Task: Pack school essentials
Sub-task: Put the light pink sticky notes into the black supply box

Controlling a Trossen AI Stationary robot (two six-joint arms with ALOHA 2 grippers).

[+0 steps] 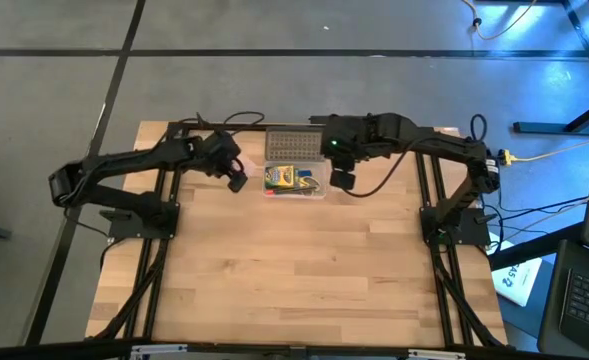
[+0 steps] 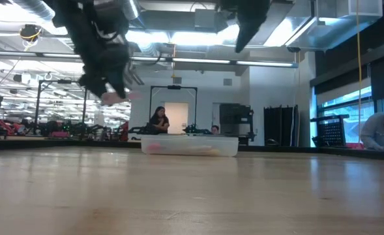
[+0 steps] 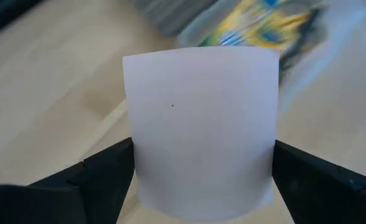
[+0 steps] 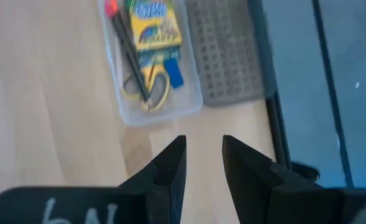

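Wooden table [image 1: 294,270], clear rectangular plastic case [image 1: 296,180] holding green-and-yellow crayon box [image 4: 150,26] and yellow-handled scissors [image 4: 146,89], left end effector [image 3: 201,180] clamping pink square pad [image 3: 201,124] beside case, right end effector [image 4: 202,158] narrowly parted above table.

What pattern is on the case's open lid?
Grey with a dotted grid; the lid shows best in the right wrist view.

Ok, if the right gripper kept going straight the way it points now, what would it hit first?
Probably the clear case, near its end where the yellow-handled scissors lie. The right gripper hangs open above bare table, aimed toward that case; depth is unclear, so it might meet wood just short of it.
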